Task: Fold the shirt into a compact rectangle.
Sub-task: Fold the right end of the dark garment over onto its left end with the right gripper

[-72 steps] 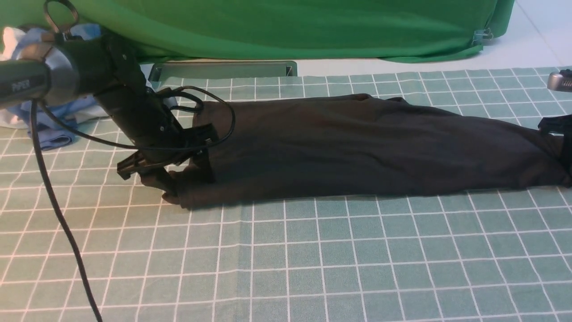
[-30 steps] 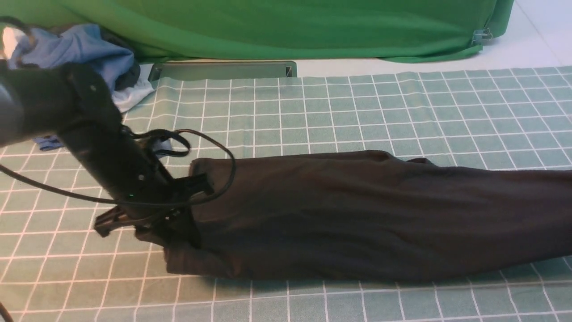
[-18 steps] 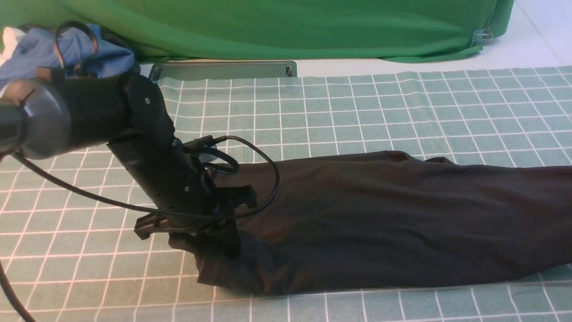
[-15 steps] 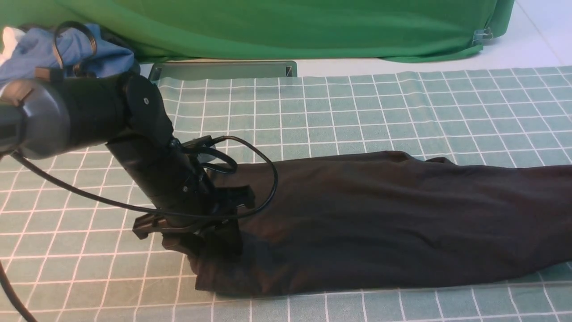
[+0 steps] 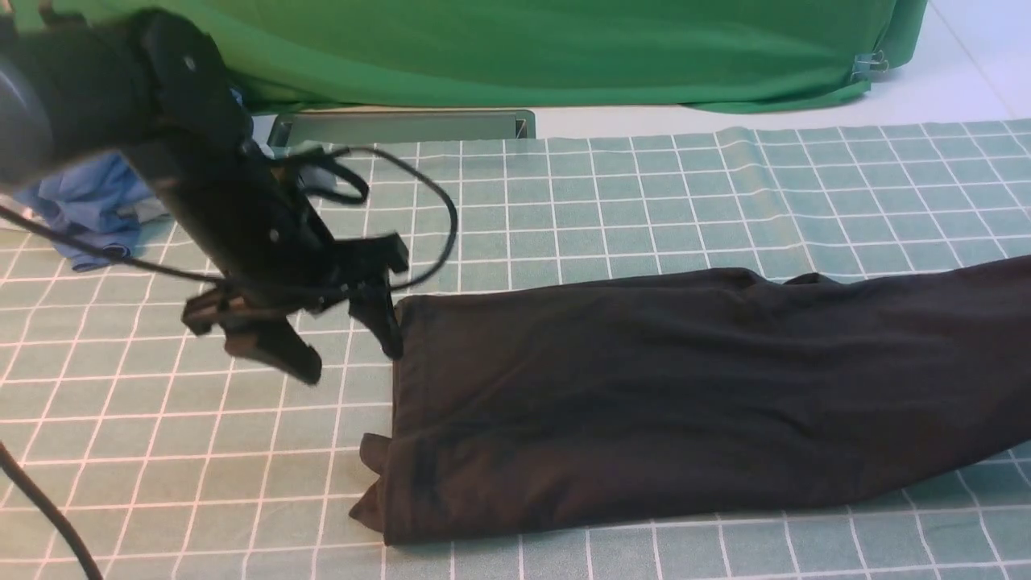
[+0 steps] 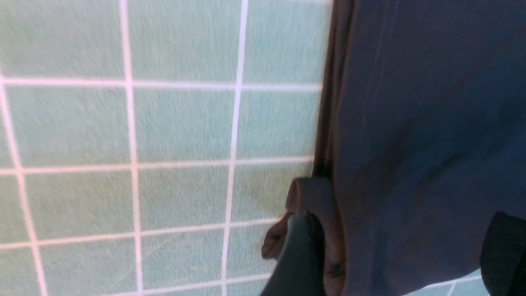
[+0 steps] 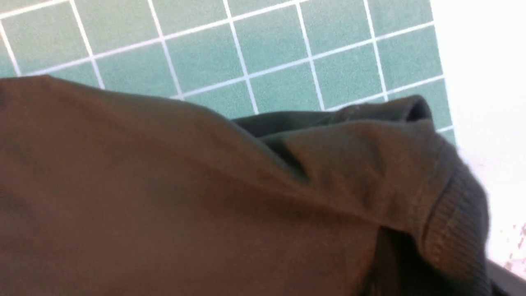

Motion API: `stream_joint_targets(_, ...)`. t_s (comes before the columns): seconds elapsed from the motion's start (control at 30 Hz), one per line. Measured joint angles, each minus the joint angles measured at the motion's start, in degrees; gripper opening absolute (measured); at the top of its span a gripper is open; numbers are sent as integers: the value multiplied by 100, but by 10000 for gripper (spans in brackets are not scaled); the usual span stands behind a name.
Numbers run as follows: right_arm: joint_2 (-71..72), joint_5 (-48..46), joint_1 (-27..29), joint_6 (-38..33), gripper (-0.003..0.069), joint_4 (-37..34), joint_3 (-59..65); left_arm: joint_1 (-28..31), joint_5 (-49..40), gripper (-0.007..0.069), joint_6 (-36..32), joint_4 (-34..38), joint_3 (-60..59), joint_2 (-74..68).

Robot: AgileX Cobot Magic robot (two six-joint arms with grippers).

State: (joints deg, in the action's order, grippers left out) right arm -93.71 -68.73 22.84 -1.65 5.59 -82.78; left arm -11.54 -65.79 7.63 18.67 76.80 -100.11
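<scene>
Green checked cloth [image 5: 612,201] is covering the table, with the black shirt [image 5: 685,387] lying along it in a long band. Left gripper [image 5: 342,354] is hovering wide open, empty, at the shirt's left end; right gripper is holding the shirt's right end, out of frame.

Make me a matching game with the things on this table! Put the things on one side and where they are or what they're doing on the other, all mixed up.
Things:
1. shirt
2. left gripper
3. blue garment
4. green backdrop cloth

Descriptions:
A. bunched at the table's far left
B. open, raised above the checked cloth
C. hanging along the back
D. lying in a long dark band across the checked cloth

Pairs: 1-D, 2-B, 3-A, 4-C
</scene>
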Motion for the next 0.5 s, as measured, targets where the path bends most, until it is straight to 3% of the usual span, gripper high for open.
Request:
stream_joint_targets(0.27,93,-154,-91,-36,41,-139,-439,116,-327,506,37,-232,816,0)
stream_joint_targets(0.37,323,-160,-393,80,41,-238,-445,283,-343,455,140,-287,1097,0)
stream_joint_targets(0.5,711,-150,-1240,468,40,-694,-509,727,-349,325,120,-91,1365,0)
